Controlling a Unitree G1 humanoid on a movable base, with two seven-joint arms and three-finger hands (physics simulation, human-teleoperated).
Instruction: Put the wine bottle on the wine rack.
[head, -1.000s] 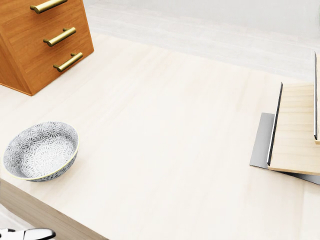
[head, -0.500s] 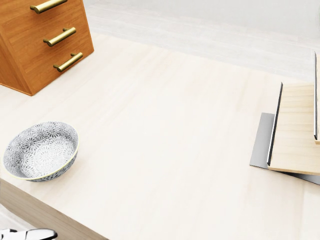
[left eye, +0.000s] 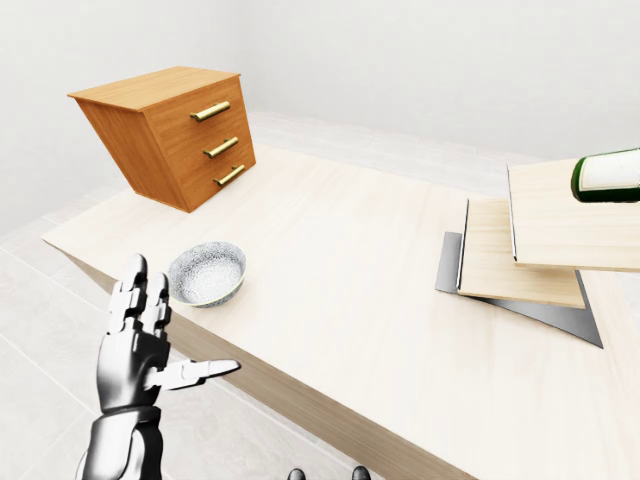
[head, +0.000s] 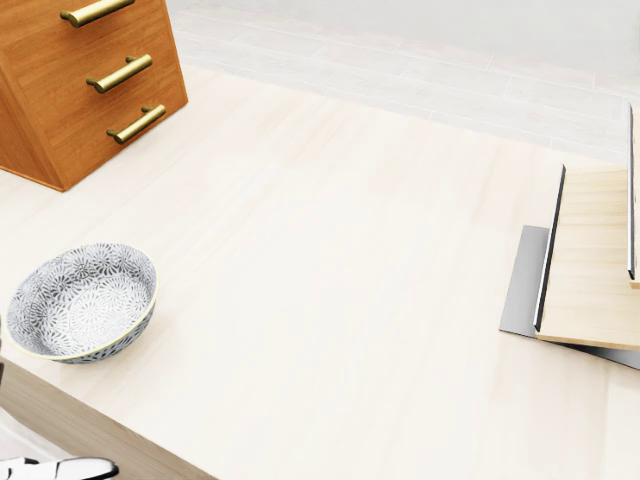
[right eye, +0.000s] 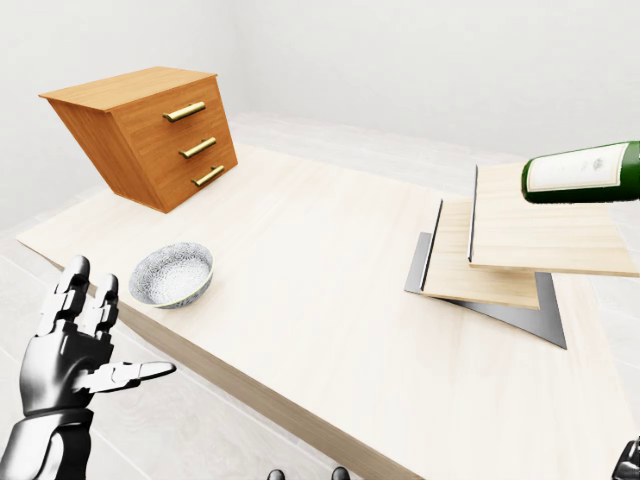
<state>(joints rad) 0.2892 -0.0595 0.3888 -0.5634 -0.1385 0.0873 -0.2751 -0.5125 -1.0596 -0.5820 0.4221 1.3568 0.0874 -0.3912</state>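
Right-eye view: a dark green glass wine bottle with a white label (right eye: 582, 172) is seen lying on its side over the upper shelf of a stepped pale wood wine rack on a grey metal base (right eye: 500, 262), its long axis running left-right across the view, its base end pointing left and its neck cut off by the right edge. Whether it is resting there or being held cannot be told; if unsupported, it could roll off the tilted boards. The silver left hand (right eye: 75, 352) is raised beside the pale wooden table (right eye: 300, 300), fingers spread, empty. The right hand's state cannot be told.
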